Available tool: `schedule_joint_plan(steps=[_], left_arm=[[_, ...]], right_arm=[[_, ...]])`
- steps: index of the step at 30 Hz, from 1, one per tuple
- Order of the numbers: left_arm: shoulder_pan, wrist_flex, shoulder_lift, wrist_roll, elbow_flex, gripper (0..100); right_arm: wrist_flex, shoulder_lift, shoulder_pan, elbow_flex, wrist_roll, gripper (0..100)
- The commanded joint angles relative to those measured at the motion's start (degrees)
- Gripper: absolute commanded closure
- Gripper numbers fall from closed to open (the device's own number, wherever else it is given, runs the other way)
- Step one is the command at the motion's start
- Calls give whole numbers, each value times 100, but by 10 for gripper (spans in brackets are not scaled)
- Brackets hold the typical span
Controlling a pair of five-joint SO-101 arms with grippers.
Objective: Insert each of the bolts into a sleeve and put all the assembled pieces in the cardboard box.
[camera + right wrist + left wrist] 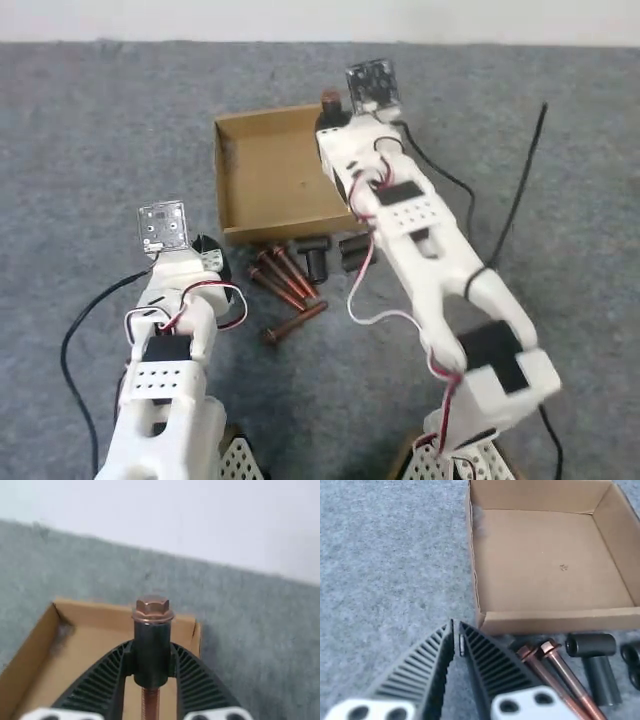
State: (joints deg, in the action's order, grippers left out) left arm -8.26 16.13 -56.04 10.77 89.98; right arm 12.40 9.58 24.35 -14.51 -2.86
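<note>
Your right gripper [150, 652] clamped on a black cylindrical sleeve [150, 635] with copper hex bolt [152, 607], over the bare-floored brown cardboard box [270, 175], your left gripper [456, 627] closed, empty, outside its corner

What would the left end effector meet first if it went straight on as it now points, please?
Probably the carpet beside the cardboard box, though the left end effector might clip its near corner; depth is unclear.
</note>
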Motion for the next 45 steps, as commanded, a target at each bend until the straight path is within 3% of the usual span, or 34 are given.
schedule_joint_plan(steps=[1,15,19,32,38,45], left_arm=[[18,-26,-176,-70,-57,988],[18,-26,-167,-70,-57,988],[18,-26,-167,-70,-57,988],[18,-26,-167,-70,-57,988],[18,-26,-167,-70,-57,988],[18,-26,-167,-79,-57,988]], right_arm=[[769,251,-84,1275,88,991],[3960,2158,-84,4387,97,989],[4593,2633,-84,5064,475,988],[5288,3081,-75,5785,571,987],[5508,3073,-57,5785,571,866],[5710,2800,-48,5916,545,943]])
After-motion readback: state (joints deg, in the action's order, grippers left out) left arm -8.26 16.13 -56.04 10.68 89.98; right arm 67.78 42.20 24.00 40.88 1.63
